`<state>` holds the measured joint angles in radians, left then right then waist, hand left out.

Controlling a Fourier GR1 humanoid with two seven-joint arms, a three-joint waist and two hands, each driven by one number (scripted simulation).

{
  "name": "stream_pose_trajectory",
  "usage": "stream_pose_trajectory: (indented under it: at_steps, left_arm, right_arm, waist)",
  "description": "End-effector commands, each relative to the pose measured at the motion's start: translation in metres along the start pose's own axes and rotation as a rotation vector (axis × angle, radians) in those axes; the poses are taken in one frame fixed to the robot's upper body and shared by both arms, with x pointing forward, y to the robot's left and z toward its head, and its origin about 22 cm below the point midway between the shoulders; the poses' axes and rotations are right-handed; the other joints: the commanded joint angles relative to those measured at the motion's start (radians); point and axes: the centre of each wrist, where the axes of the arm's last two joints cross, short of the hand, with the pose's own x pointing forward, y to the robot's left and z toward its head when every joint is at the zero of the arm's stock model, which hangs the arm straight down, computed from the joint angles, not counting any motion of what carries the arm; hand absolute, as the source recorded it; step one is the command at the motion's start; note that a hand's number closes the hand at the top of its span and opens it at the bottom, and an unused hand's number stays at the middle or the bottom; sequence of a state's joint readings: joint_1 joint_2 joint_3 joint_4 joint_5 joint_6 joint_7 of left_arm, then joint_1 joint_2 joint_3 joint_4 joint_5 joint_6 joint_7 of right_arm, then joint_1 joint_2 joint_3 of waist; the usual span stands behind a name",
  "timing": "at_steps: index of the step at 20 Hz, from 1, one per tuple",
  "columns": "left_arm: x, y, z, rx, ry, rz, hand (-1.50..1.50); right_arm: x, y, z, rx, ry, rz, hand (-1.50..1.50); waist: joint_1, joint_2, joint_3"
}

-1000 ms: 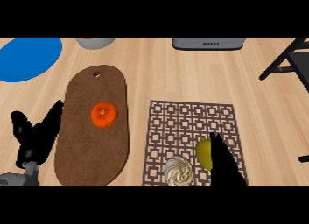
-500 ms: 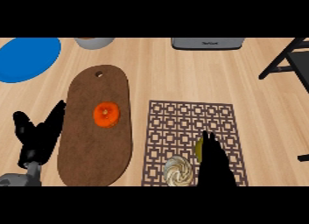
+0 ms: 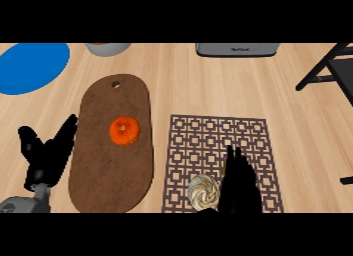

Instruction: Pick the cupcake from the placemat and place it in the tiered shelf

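The cupcake (image 3: pixel 203 192), with a cream swirl on top, sits near the front edge of the patterned brown placemat (image 3: pixel 208 140). My right hand (image 3: pixel 239 182) stands right against the cupcake's right side, fingers straight and pointing away from me, hiding part of it. It is open and not curled round the cupcake. The tiered shelf (image 3: pixel 332 70) shows as a black frame at the far right. At the lower left my left hand (image 3: pixel 50 152) rests open, fingers up, beside the wooden board.
A long brown cutting board (image 3: pixel 109 165) with an orange fruit (image 3: pixel 124 131) lies left of the placemat. At the back are a blue plate (image 3: pixel 27 65), a grey bowl (image 3: pixel 106 48) and a grey appliance (image 3: pixel 236 49).
My right hand has slid left across the placemat up to the cupcake's right side, and now covers a yellow patch that showed there. The left hand has moved slightly right, and the cutting board with it.
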<state>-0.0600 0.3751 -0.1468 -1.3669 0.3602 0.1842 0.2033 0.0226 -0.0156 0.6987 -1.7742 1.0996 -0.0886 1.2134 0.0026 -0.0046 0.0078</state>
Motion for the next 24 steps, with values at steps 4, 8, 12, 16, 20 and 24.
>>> stream_pose_trajectory:
  at_steps: [4,8,12,16,20,24]
  left_arm:
    - [-0.018,0.005,0.001,-0.008,0.071,0.003,0.00]
    - [-0.013,0.003,0.003,-0.011,0.083,0.003,0.00]
    - [-0.016,0.002,0.000,-0.020,0.064,-0.015,0.00]
    - [0.002,0.008,-0.011,-0.008,0.062,0.006,0.00]
    - [-0.009,-0.010,-0.011,-0.010,0.068,-0.013,0.00]
    - [-0.031,-0.012,0.007,0.002,0.055,-0.008,0.00]
  right_arm:
    - [0.007,0.025,-0.012,-0.026,0.165,-0.049,-1.50]
    - [0.002,0.022,-0.012,0.021,0.141,-0.057,-1.50]
    - [0.018,0.031,-0.013,0.174,0.013,0.168,1.50]
    - [0.004,0.054,-0.008,0.150,-0.004,0.026,1.50]
    - [0.024,0.039,-0.010,0.114,-0.073,-0.009,1.50]
    - [0.033,0.032,0.042,0.015,-0.192,-0.049,1.50]
  waist:
    - [0.005,0.007,-0.008]
    - [0.001,0.005,-0.008]
    - [0.013,0.009,-0.008]
    - [0.003,0.007,-0.007]
    - [0.000,0.008,-0.008]
    - [0.000,0.002,-0.008]
